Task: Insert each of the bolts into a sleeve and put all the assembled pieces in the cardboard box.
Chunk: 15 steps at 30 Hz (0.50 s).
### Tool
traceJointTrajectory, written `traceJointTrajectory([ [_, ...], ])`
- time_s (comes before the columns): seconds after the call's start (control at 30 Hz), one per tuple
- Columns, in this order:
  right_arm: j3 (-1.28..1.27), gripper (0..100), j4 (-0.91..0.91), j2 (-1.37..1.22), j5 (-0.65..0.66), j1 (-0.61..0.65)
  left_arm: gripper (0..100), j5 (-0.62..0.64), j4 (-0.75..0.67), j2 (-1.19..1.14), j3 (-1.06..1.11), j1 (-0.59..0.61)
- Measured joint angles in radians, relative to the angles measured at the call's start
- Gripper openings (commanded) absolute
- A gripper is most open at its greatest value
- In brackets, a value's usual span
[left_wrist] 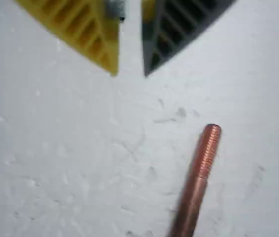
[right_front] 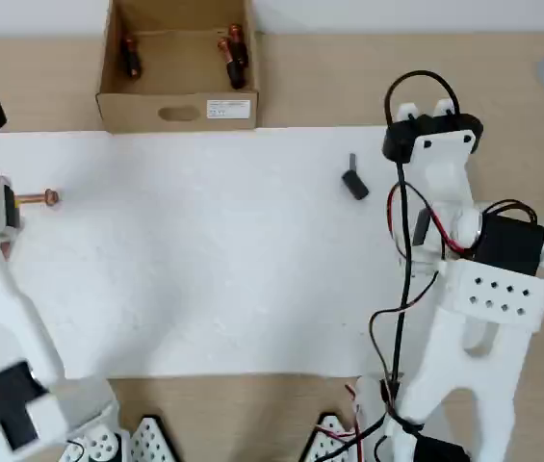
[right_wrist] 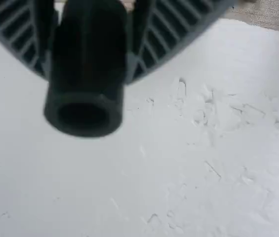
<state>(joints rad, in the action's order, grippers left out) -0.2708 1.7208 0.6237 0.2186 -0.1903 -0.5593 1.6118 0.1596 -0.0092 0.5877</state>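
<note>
The pale wooden tabletop carries a white textured sheet. In the high view the two white arms stand at 3 and 9 o'clock. The open brown cardboard box sits at 11 o'clock, with copper-and-black assembled pieces lying inside. There may be three, though they are too small to count surely.

The right claw is clamped on the short black tubular sleeve, held above the sheet at 2 o'clock with its bore facing outward. The left claw is empty, its yellow and black fingers a narrow gap apart. It is near the threaded tip of the copper threaded bolt, which lies flat on the sheet at 9 o'clock.

The step in hand appears to be picking up that bolt. The left claw should widen first, then close across the smooth shank so the threads stay free. After that, bolt and bore need to meet on one straight line.

The bolt's lower length is cut off in the left wrist view, and the sleeve's depth is lost in shadow.
</note>
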Motion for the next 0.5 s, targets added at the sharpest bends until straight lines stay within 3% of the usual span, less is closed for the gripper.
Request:
traceJointTrajectory([
  [0.4,-0.046,1.0,-0.003,0.0,0.0,0.0,6,-0.324,0.0,-0.446,-0.275,0.097],
  [0.5,-0.046,1.0,-0.003,0.0,0.0,0.0,10,-0.374,0.0,-0.546,-0.351,0.101],
])
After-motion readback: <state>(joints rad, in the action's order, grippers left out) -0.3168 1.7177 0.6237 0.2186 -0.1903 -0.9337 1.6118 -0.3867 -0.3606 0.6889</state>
